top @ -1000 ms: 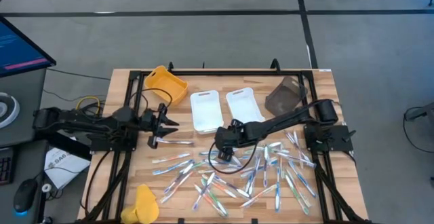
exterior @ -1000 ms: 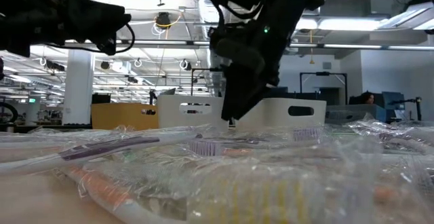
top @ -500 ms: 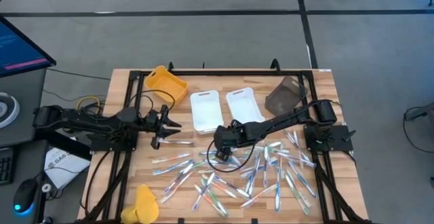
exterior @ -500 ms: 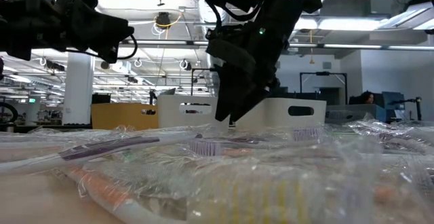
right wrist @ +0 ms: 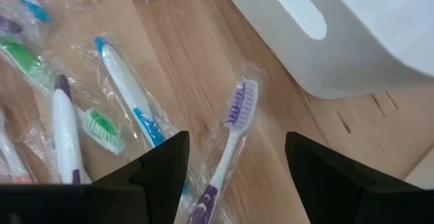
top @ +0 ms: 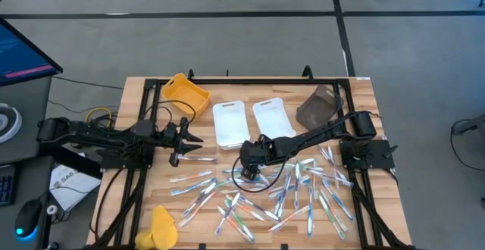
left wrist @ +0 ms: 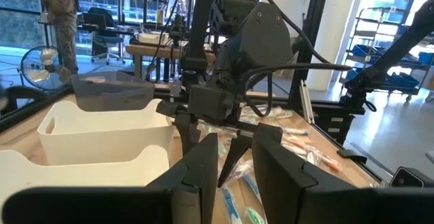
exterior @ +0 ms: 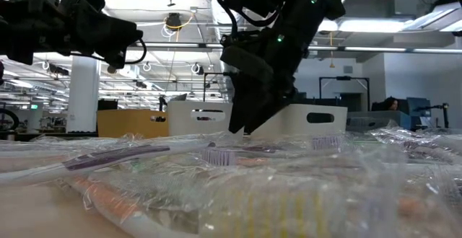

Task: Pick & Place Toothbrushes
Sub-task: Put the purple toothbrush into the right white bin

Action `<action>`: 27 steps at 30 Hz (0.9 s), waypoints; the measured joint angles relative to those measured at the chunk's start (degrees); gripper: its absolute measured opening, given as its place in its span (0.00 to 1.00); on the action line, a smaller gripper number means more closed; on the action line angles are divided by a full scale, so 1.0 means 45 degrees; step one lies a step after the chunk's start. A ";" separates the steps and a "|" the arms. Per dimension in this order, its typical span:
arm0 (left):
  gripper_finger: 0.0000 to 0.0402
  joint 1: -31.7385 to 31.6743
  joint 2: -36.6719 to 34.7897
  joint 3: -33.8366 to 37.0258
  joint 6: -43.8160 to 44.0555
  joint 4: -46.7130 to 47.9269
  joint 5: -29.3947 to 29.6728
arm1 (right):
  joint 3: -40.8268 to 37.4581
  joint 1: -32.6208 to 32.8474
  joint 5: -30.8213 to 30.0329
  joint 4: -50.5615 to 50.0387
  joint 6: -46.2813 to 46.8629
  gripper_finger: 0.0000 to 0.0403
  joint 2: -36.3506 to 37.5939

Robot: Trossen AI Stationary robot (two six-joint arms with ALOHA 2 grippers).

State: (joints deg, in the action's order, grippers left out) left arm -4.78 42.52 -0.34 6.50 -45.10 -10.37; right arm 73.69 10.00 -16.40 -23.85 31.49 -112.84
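High view, left to right: left end effector hovers over the wooden slatted bench with a wrapped toothbrush lying below its empty, narrowly parted fingers; position is unchanged over the last half second, so it appears to be waiting. Two white rectangular plastic trays sit just beyond, at centre, both apparently unfilled. Right end effector, fingers spread wide and holding nothing, has shifted slightly left and lower over the last second, onto the edge of the scattered wrapped plastic toothbrushes. Right wrist view: a purple-bristled white toothbrush lies between its fingers, beside the tray wall. Judgement: next pick is imminent; most of the pile remains unsorted.
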 joint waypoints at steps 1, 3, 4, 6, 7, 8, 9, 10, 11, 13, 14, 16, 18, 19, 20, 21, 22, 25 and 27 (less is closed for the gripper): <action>0.21 -0.0002 -0.0002 0.0000 0.0000 0.0010 0.0000 | 0.0000 0.0000 0.0000 -0.0003 -0.0013 0.59 0.0000; 0.21 0.0000 -0.0005 0.0000 0.0000 0.0010 0.0000 | 0.0000 0.0000 0.0000 -0.0024 -0.0105 0.59 0.0000; 0.21 0.0000 -0.0005 0.0000 0.0000 0.0010 0.0000 | 0.0000 0.0000 0.0000 -0.0020 -0.0123 0.59 -0.0001; 0.21 0.0000 -0.0005 0.0000 0.0000 0.0010 0.0000 | 0.0034 0.0005 -0.0015 0.0207 -0.0114 0.59 -0.0286; 0.21 -0.0002 -0.0005 0.0000 -0.0002 0.0014 0.0000 | 0.0058 0.0011 -0.0294 0.0216 -0.0243 0.59 -0.0412; 0.21 0.0000 -0.0005 0.0000 0.0000 0.0020 0.0000 | 0.0025 0.0003 -0.0281 0.0071 -0.0268 0.59 -0.0401; 0.21 -0.0003 -0.0005 0.0000 0.0000 0.0015 0.0000 | 0.0043 0.0006 -0.0159 0.0172 -0.0212 0.59 -0.0494; 0.21 0.0000 -0.0005 0.0000 0.0000 0.0018 0.0000 | 0.0141 0.0015 -0.0252 0.0342 -0.0257 0.59 -0.0773; 0.21 0.0000 -0.0005 0.0000 -0.0005 0.0020 0.0000 | 0.0180 0.0012 -0.0196 0.0496 -0.0285 0.59 -0.0937; 0.21 -0.0004 -0.0009 0.0000 -0.0079 0.0009 0.0000 | 0.0060 0.0016 0.0057 0.0533 -0.0188 0.59 -0.1104; 0.21 -0.0005 -0.0005 0.0000 -0.0136 0.0005 0.0005 | 0.0184 0.0015 0.0065 0.0513 -0.0254 0.59 -0.1210; 0.21 -0.0005 -0.0010 0.0000 -0.0350 -0.0048 0.0000 | 0.0362 0.0018 0.0027 0.0613 -0.0290 0.59 -0.1379; 0.21 -0.0009 -0.0010 0.0000 -0.0377 -0.0080 0.0004 | 0.0589 0.0007 0.0062 -0.0016 -0.0406 0.59 -0.1377; 0.21 -0.0027 -0.0020 0.0000 -0.0384 -0.0067 0.0002 | 0.0723 -0.0004 0.0051 -0.0060 -0.0422 0.59 -0.1440; 0.21 -0.0027 -0.0032 0.0000 -0.0386 -0.0101 0.0005 | 0.0788 -0.0033 0.0050 -0.0232 -0.0419 0.59 -0.1440; 0.21 -0.0025 -0.0015 0.0000 -0.0409 -0.0168 0.0006 | 0.0868 -0.0060 0.0023 -0.0438 -0.0429 0.59 -0.1438; 0.21 -0.0024 -0.0011 0.0000 -0.0490 -0.0130 0.0005 | 0.0947 -0.0089 0.0018 -0.0525 -0.0426 0.59 -0.1438; 0.21 -0.0024 0.0029 0.0000 -0.0709 -0.0213 0.0005 | 0.1039 -0.0196 -0.0020 -0.0448 -0.0456 0.59 -0.1423; 0.21 -0.0029 0.0044 0.0000 -0.0716 -0.0147 0.0002 | 0.1035 -0.0266 -0.0051 -0.0565 -0.0453 0.59 -0.1423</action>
State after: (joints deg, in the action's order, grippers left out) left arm -4.90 42.72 -0.34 3.28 -45.76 -10.36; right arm 78.35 8.80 -16.63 -26.39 29.46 -119.24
